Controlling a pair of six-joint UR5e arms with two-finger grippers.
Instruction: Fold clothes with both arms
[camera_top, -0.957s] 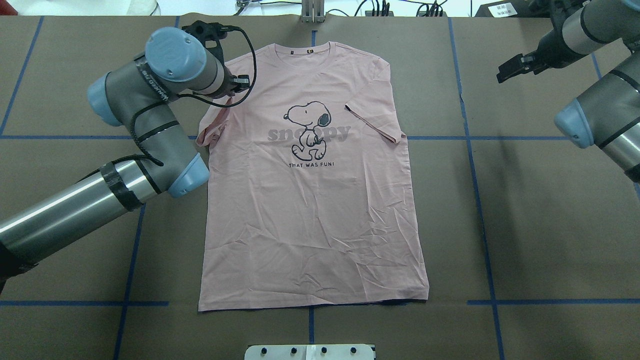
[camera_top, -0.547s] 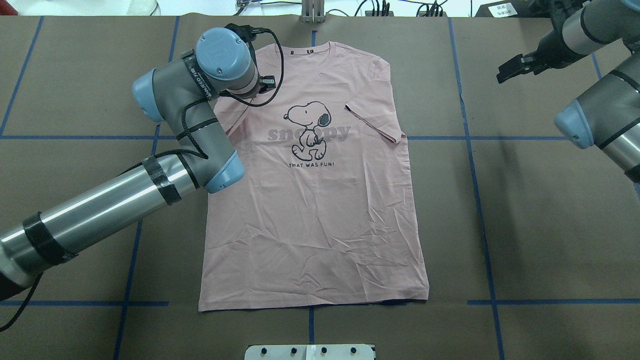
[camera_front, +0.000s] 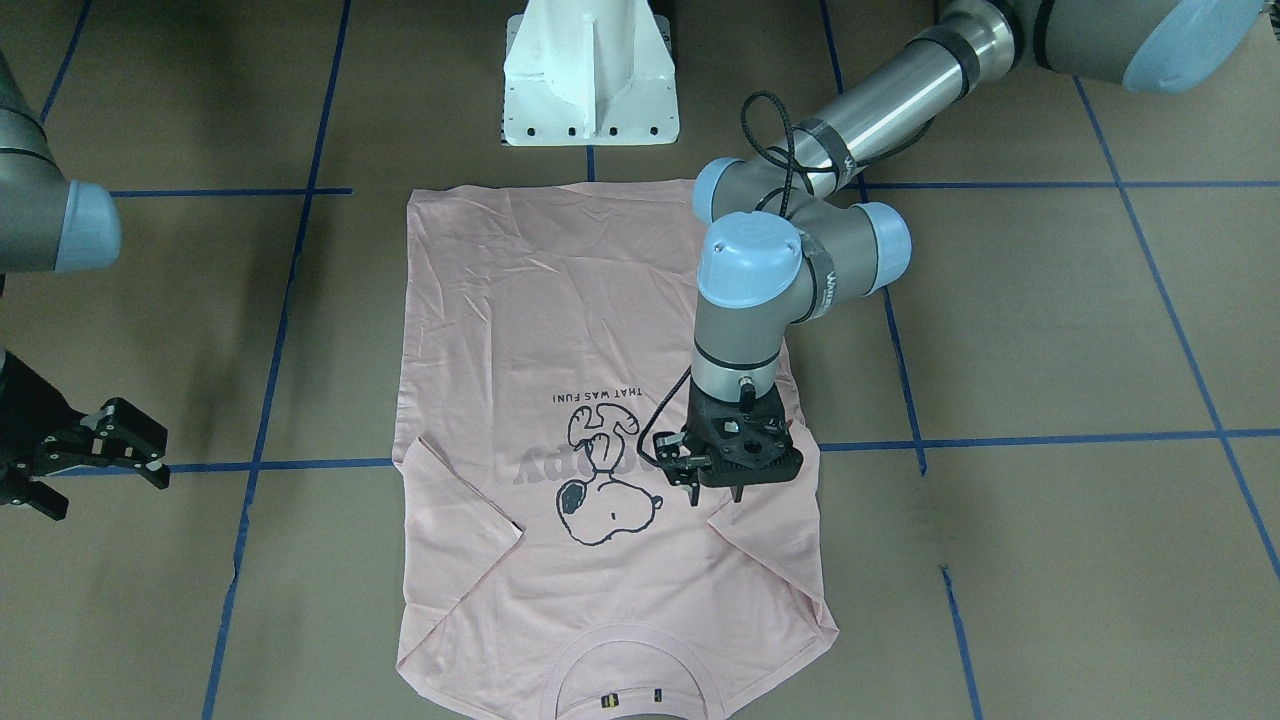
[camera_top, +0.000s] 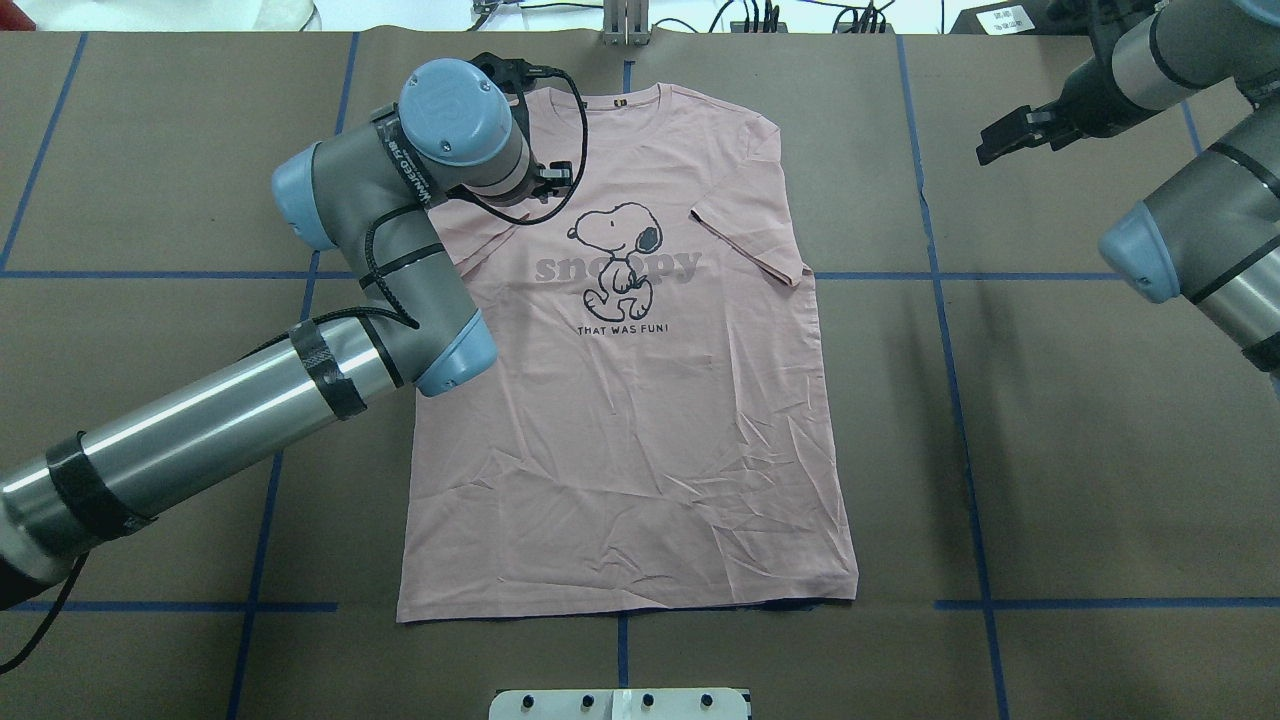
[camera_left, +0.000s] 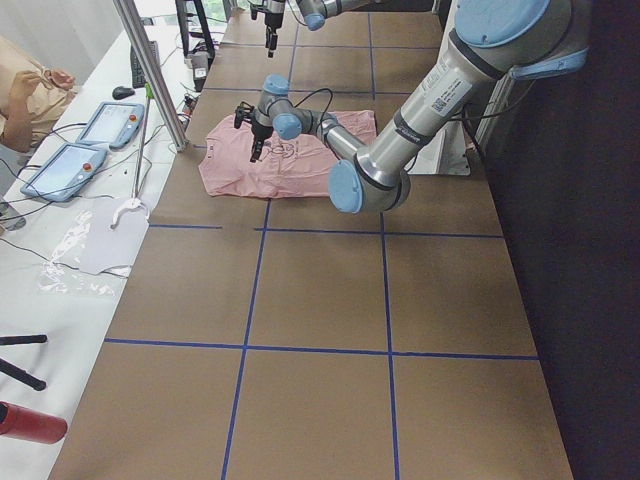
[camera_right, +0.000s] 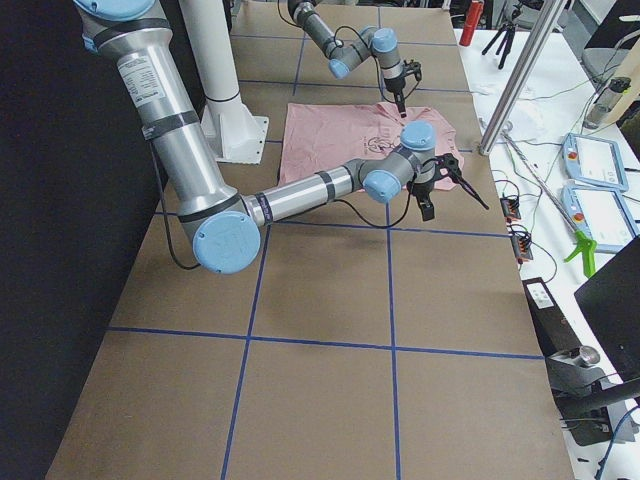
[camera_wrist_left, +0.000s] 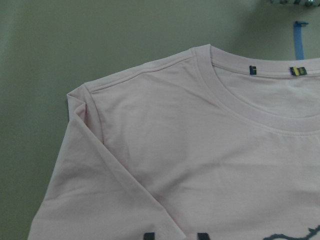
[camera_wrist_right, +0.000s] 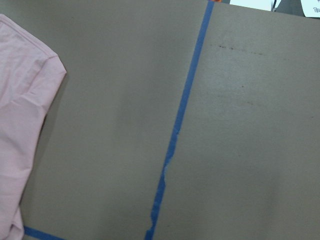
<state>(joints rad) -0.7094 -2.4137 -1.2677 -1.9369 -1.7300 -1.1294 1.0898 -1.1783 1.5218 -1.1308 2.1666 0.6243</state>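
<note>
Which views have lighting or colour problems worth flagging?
Left wrist view: greenish cast over the table, T-shirt in focus. Overhead: glare streak on the left arm's metal tube, blown-out strip beyond the table's far edge. Both side views: area beside the table nearly black.

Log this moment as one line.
T-shirt: flat, print up, sleeves folded in | left gripper: open, above T-shirt | right gripper: open, off T-shirt
</note>
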